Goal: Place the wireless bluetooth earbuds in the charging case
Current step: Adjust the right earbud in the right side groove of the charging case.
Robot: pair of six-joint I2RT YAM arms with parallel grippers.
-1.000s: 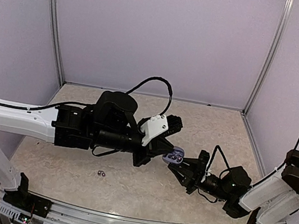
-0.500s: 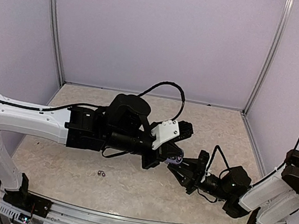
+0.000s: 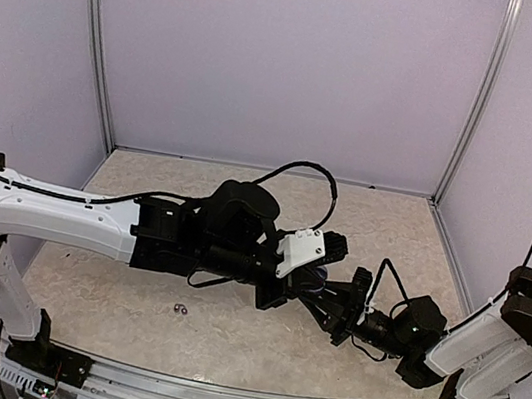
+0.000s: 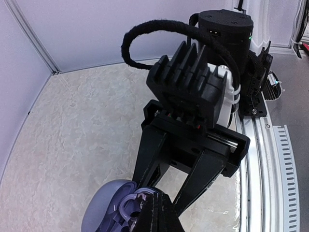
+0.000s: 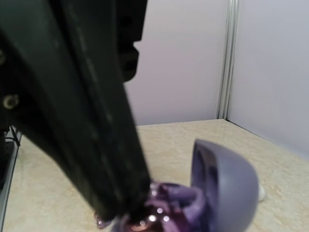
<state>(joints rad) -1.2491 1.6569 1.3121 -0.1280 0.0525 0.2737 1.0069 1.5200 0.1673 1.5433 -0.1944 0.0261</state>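
Observation:
The charging case [image 4: 104, 212] is purple and oval with its lid open [image 5: 223, 186]. My right gripper [image 3: 319, 297] is shut on it and holds it above the table, its black fingers [image 4: 205, 174] on either side. My left gripper [image 4: 155, 210] is shut, its tips pressed together and pushed down into the case's open cavity [image 5: 166, 212]. I see shiny spots inside the cavity but cannot make out a bud between the tips. One tiny dark earbud lies on the table, left of both grippers. From above, the left gripper [image 3: 306, 279] covers the case.
The marbled tabletop [image 3: 130, 289] is enclosed by pale walls with metal corner posts [image 3: 99, 41]. The left arm stretches across the middle of the table. An aluminium rail [image 4: 270, 159] runs along the near edge by the arm bases.
The left arm has reached further right, lowered its tips into the open case and closed them. The case, seen from above before, is now covered. The right arm has stayed put.

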